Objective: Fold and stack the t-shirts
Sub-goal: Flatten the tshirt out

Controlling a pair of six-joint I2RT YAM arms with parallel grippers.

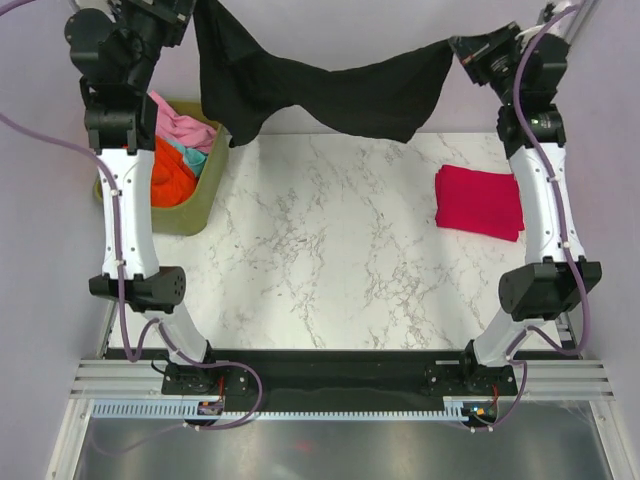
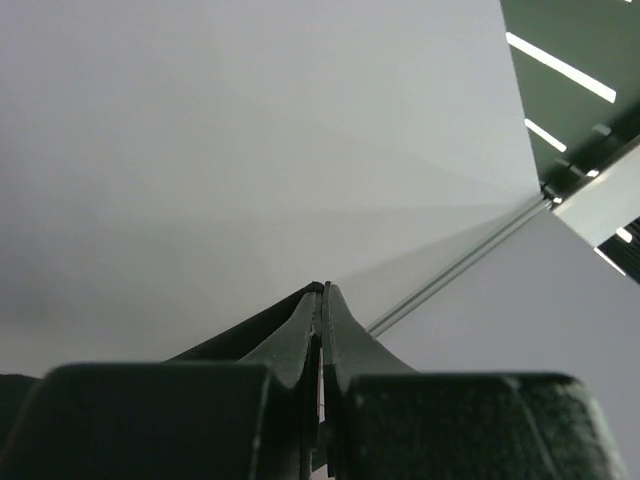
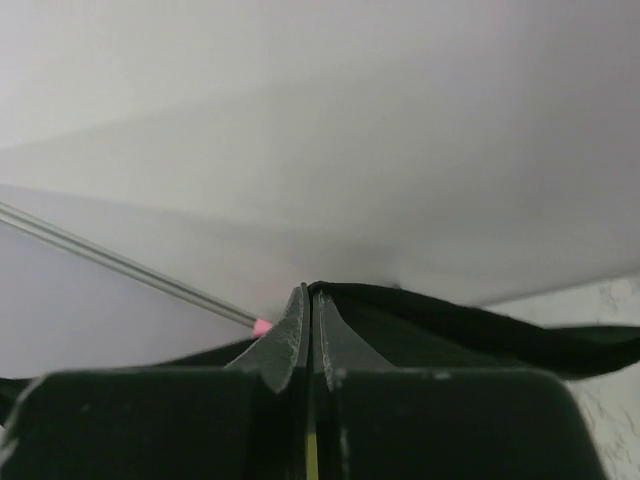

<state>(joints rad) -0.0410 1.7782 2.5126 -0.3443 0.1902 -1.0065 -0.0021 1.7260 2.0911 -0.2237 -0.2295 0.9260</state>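
Observation:
A black t-shirt [image 1: 320,90] hangs stretched in the air above the far edge of the table, held at both ends. My left gripper [image 1: 195,22] is shut on its left end, and the cloth drops down from there. My right gripper [image 1: 455,48] is shut on its right end. In the left wrist view the fingers [image 2: 322,300] are pressed together with black cloth [image 2: 235,335] beside them. In the right wrist view the gripper [image 3: 307,300] pinches black cloth [image 3: 480,325]. A folded crimson t-shirt [image 1: 479,201] lies flat at the table's right. Orange [image 1: 170,172], pink [image 1: 185,125] and teal shirts sit in the tub.
An olive-green tub [image 1: 195,205] stands at the table's left edge beside my left arm. The white marble table [image 1: 330,250] lies under the hanging shirt. Pale walls surround the far side.

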